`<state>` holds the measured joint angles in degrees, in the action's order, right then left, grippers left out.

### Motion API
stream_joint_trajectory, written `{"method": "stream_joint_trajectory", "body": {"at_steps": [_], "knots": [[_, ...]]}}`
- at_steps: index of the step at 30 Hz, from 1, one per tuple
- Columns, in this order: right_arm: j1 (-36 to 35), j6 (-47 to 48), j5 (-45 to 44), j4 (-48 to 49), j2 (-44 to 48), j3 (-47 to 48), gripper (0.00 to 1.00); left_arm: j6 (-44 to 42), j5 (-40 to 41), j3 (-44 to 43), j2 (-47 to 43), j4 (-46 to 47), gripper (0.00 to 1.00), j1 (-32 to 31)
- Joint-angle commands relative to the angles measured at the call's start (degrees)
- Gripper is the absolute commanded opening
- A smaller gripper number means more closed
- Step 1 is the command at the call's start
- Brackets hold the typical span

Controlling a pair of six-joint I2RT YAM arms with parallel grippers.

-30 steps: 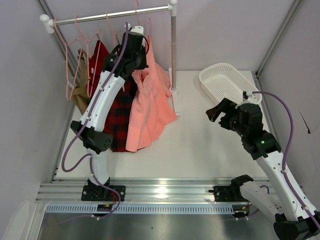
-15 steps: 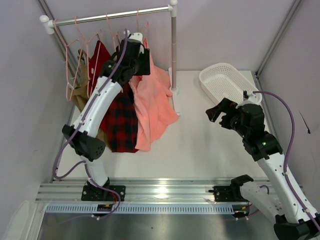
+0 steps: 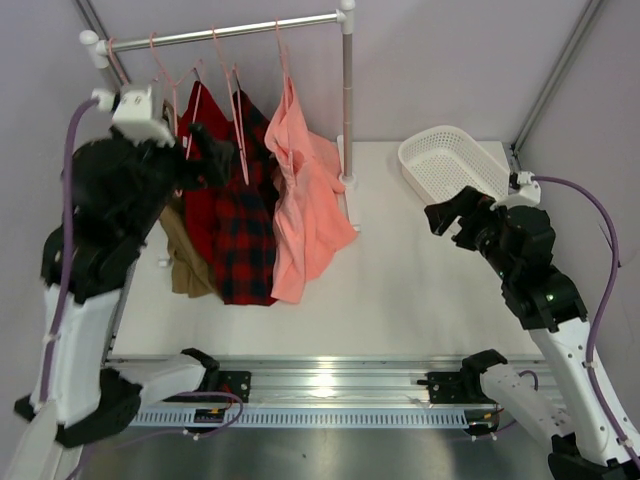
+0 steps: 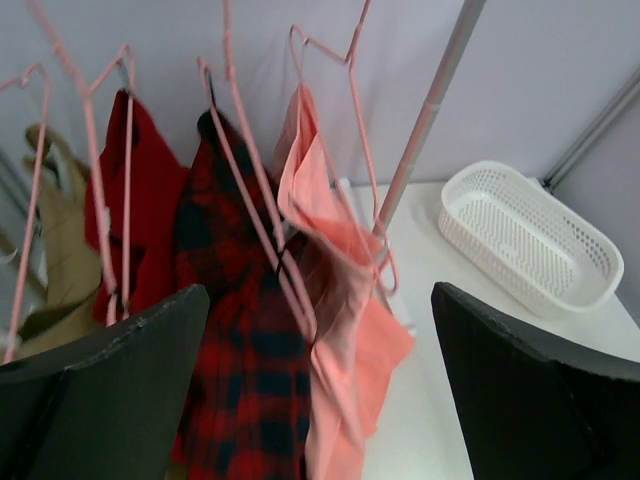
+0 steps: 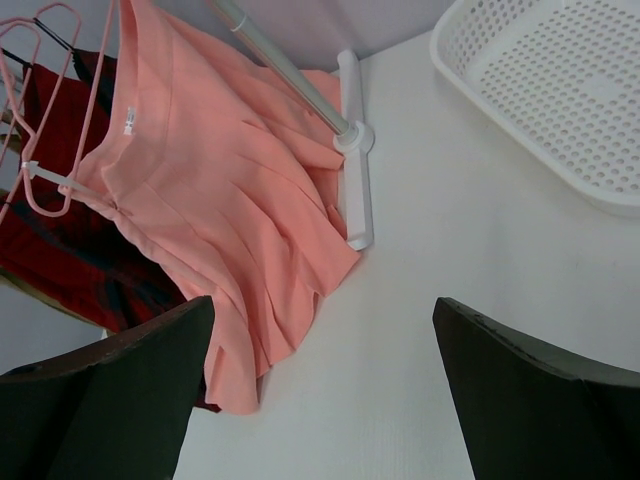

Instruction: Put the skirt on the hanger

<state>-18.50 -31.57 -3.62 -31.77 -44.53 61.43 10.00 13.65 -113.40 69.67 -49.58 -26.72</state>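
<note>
White table (image 3: pixel 400 290): the skirt (image 3: pixel 305 210) is hanging at the rail (image 3: pixel 230 30).
Overhead, the salmon skirt is hanging from a pink hanger (image 3: pixel 283 70) beside the plaid shirt (image 3: pixel 245 230), with the left gripper (image 3: pixel 212 150) hovering apart from it. Left wrist: its fingers (image 4: pixel 100 390) are standing spread wide, gripping nothing. Right wrist: the right gripper (image 5: pixel 320 305) is gaping empty above the table near the skirt's hem.

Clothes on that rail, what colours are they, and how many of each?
Salmon-pink: 1, the skirt
Plain red: 1, the red garment
Red-and-black check: 1, the plaid shirt
Tan: 1, the tan garment
Total: 4
</note>
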Motion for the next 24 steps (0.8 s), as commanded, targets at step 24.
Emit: {"method": "stream_joint_trajectory", "body": {"at_steps": [24], "knots": [[-12.1,7.7,3.7,16.8,3.9,-14.1,0.99,11.0,-20.1,63.7,-42.3,3.0,0.90,0.2]]}}
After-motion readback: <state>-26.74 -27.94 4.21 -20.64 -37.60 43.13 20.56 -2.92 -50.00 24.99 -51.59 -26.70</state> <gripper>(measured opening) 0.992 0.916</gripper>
